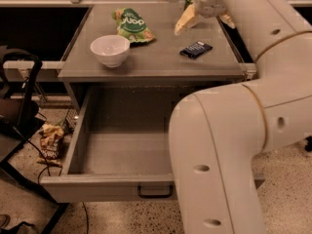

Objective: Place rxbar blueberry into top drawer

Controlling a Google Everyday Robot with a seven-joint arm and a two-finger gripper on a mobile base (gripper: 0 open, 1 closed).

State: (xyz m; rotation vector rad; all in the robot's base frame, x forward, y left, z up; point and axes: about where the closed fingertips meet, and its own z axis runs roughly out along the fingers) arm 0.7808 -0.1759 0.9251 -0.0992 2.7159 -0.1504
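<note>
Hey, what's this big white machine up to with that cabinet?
A robot arm is meant to put a snack bar away. Its tool, fingers open, hovers over the back right of the cabinet top, just behind the dark blue rxbar blueberry, which lies there untouched. The top drawer below is pulled open, waiting. A white bowl and green chip bag sit nearby.

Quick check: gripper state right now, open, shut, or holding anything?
Gripper: open, holding nothing, hovering over the back right of the counter, just behind the rxbar blueberry.
</note>
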